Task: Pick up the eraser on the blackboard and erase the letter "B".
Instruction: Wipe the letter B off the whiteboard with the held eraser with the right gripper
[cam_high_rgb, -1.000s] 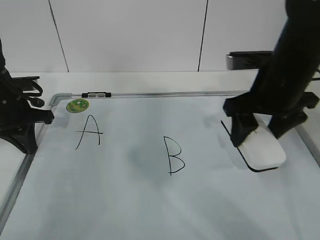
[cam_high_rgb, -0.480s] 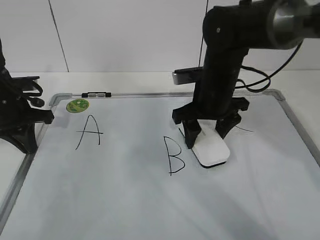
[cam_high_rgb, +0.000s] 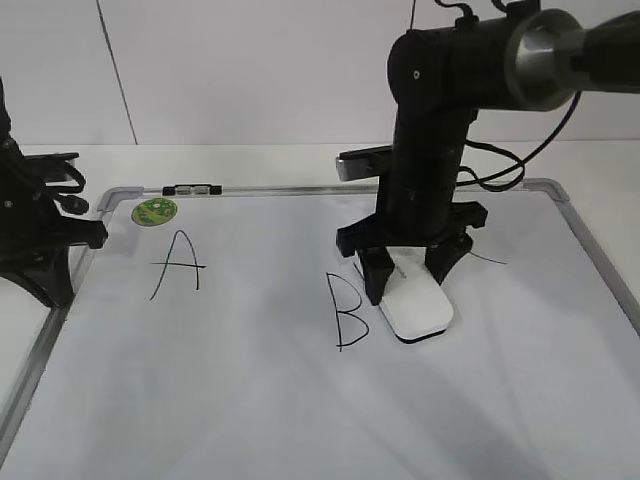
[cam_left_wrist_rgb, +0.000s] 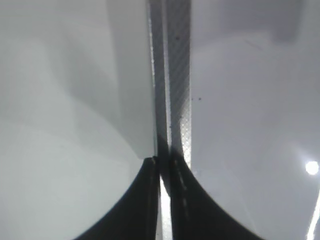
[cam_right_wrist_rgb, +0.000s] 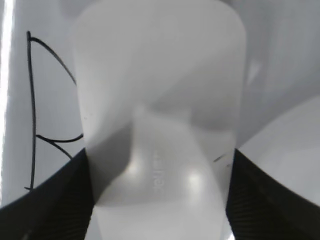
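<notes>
The white eraser (cam_high_rgb: 417, 305) lies flat on the blackboard (cam_high_rgb: 250, 400), held between the fingers of my right gripper (cam_high_rgb: 408, 285). It sits just right of the black letter "B" (cam_high_rgb: 346, 312), close to its loops. In the right wrist view the eraser (cam_right_wrist_rgb: 160, 115) fills the middle between the black fingers, and the "B" (cam_right_wrist_rgb: 45, 100) shows at the left. My left gripper (cam_high_rgb: 95, 232) rests at the board's left edge, its fingers shut together over the silver frame (cam_left_wrist_rgb: 172, 75).
A black "A" (cam_high_rgb: 178, 263) and a round green magnet (cam_high_rgb: 155, 211) are at the board's upper left. A short black stroke (cam_high_rgb: 488, 259) shows right of the right arm. A black clip (cam_high_rgb: 192, 188) sits on the top frame. A white wall stands behind.
My right gripper has carried the eraser leftward across the board, from the far right to just beside the "B". The left arm has not moved.
</notes>
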